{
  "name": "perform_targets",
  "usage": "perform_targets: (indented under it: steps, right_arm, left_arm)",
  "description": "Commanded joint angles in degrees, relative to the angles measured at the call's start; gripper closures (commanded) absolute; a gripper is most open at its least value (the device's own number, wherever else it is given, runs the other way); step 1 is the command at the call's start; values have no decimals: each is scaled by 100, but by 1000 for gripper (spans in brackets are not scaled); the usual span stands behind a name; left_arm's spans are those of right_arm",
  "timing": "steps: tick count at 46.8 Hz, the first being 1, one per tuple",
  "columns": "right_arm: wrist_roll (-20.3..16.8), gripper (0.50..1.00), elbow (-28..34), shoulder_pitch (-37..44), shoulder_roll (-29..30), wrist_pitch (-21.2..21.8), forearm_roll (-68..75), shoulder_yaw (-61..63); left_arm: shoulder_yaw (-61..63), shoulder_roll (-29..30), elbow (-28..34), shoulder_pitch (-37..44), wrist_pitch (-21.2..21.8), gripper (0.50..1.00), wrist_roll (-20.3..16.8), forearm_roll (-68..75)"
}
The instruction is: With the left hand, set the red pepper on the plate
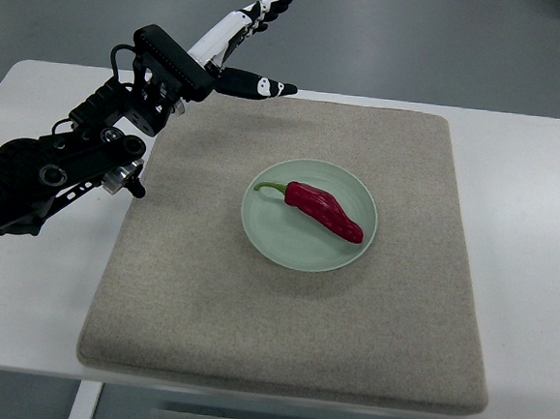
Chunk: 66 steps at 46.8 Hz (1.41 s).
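Pepper (324, 210) lies on the plate (263, 230) mid-mat (177, 289); light, slick, best gripped mid-body. Left hand (243, 44) spread, empty, over the mat's far-left corner.

Bright, even overhead light; soft faint shadows; sharp focus throughout.

A beige felt mat (204, 310) covers a white table (520, 238).

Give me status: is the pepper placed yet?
Done: the red pepper lies on the green plate, in the middle of the grey mat. In hand: nothing; the left hand is open, up and away at the mat's far left corner. Left: nothing apparent.
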Motion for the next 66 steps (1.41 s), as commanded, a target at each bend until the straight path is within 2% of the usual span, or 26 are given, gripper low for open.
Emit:
perform_targets:
  steps: [1,10,20,31,49,57,66]
  right_arm:
    - [1,572,1,0,0,4,-2,0]
    - [-8,572,1,0,0,4,-2,0]
    - [1,572,1,0,0,4,-2,0]
    - [1,572,1,0,0,4,-2,0]
    - [1,572,1,0,0,4,7,9]
    - [1,572,62,0,0,13,-20,17]
    - [-8,572,62,27,0,267,-20,17]
  left_arm:
    - [1,0,67,1,123,508,2,-892]
    - [-174,-17,410,-8,132,508,2,-2677]
    - [-763,-79,832,185,45,506,11,-3777]
    - [-1273,-167,858,317,1,501,19,-4014]
    - [-1467,-246,1131,449,-553,500,11,-4647]
    - [-1519,-255,1157,475,-606,500,11,-4762]
    - [-1590,-255,1157,493,-650,500,11,-4955]
